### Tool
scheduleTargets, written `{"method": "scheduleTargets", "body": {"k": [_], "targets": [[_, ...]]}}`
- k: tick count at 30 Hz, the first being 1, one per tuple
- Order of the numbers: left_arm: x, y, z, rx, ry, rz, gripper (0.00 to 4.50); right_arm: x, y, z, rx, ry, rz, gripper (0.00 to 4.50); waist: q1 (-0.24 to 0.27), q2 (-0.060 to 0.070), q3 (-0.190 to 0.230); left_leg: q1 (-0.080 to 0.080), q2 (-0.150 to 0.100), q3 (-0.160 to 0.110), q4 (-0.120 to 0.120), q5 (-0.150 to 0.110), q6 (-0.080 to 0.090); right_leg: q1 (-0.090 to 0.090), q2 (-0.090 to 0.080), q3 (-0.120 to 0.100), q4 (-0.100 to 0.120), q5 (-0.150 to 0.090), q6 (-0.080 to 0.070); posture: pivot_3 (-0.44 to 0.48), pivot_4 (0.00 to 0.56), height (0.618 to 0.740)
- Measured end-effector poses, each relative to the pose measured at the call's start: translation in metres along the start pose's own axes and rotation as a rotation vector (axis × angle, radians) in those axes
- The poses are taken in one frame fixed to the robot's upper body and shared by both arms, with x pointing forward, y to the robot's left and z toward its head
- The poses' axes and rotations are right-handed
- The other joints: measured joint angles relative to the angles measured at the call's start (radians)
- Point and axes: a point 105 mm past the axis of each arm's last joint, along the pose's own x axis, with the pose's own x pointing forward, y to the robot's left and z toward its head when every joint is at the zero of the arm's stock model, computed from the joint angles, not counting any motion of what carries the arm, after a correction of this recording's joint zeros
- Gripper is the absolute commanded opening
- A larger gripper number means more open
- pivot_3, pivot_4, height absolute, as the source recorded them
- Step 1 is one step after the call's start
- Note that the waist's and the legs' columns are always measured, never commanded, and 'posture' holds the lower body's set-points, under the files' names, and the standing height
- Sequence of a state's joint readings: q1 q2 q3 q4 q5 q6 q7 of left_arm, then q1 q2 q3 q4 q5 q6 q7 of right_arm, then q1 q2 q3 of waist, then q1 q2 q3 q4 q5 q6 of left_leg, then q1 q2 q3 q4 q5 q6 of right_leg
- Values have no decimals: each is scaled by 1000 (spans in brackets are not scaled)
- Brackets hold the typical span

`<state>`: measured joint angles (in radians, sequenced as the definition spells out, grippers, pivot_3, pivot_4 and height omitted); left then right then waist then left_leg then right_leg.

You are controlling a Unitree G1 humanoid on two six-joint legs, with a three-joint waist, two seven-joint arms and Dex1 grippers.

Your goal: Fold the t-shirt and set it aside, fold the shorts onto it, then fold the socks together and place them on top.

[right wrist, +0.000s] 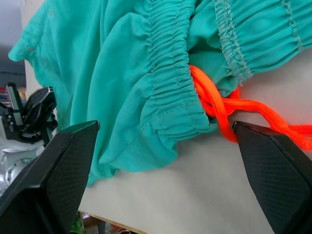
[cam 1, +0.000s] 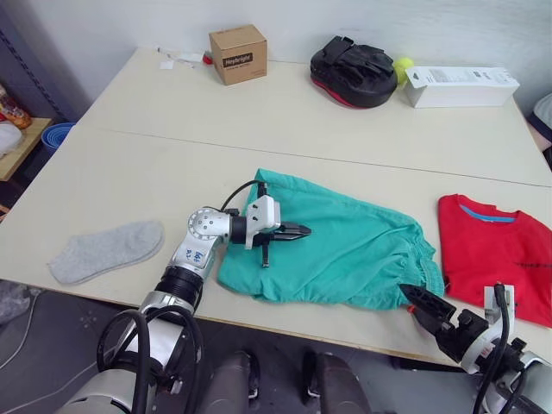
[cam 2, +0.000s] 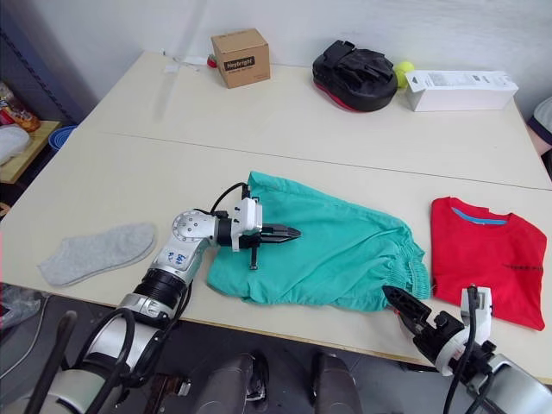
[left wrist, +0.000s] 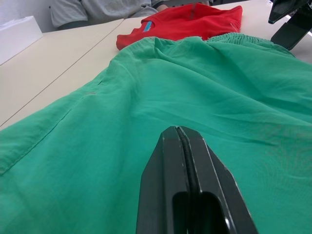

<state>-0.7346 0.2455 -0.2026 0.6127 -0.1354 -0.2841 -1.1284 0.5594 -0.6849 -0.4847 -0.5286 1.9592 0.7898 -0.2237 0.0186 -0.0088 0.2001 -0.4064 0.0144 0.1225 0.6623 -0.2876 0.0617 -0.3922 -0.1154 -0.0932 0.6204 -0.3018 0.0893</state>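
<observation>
The teal-green fabric shorts (cam 1: 336,241) lie spread near the cream table's (cam 1: 129,164) front edge. The left gripper (cam 1: 297,231), clenched on nothing, hovers over their 9 o'clock side. The right gripper (right wrist: 161,161) is spread wide at the gathered waistband, facing the orange drawstring (right wrist: 229,109). The folded red t-shirt (cam 1: 492,250) lies at 3 o'clock, the grey sock (cam 1: 108,250) well apart at 9. A cardboard box (cam 1: 238,53), black bag (cam 1: 354,73) and white carton (cam 1: 461,86) line the far edge.

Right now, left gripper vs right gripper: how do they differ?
The left gripper has its fingers shut with nothing between them; the right gripper is wide open. The left gripper hangs over the middle of the shorts, while the right gripper sits at the table's near edge, facing the shorts' gathered waistband and orange drawstring. Shared: both point at the shorts, and neither holds anything.
</observation>
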Motion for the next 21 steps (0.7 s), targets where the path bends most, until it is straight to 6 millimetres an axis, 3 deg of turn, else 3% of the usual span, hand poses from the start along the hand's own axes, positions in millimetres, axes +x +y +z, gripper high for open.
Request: {"method": "scheduleTargets", "body": {"k": [2,6,8,13,16,21], "targets": [[0,0,0,-2,0,-1,0,-1,4,14,-28,-46,30,4482,2,0,0,0,0,0,0,0,0,0,0,0,0,0,0,0,150,740],[1,-2,-1,-8,0,-11,0,-28,15,72,-206,-234,72,4482,6,0,0,-1,0,1,1,-1,2,0,1,0,-1,1,1,0,150,740],[1,-2,-2,-14,0,-14,0,-37,20,80,-245,-253,113,4482,8,0,0,-1,0,0,0,-1,2,0,1,-1,-2,1,1,0,150,740],[4,-4,-2,-18,-8,-26,0,-48,17,73,-182,-148,173,4482,7,0,0,-2,0,0,0,-1,2,0,0,-1,-3,1,1,0,150,740],[5,-5,-2,-19,-12,-30,0,-46,13,49,-143,-19,175,4482,7,0,0,-2,0,0,0,-2,2,0,0,-1,-3,1,1,0,150,740],[8,-6,-1,-22,-22,-29,0,-27,3,17,-28,2,150,4482,5,0,0,-2,0,-1,0,-2,2,0,0,0,-3,1,1,0,150,740]]}}
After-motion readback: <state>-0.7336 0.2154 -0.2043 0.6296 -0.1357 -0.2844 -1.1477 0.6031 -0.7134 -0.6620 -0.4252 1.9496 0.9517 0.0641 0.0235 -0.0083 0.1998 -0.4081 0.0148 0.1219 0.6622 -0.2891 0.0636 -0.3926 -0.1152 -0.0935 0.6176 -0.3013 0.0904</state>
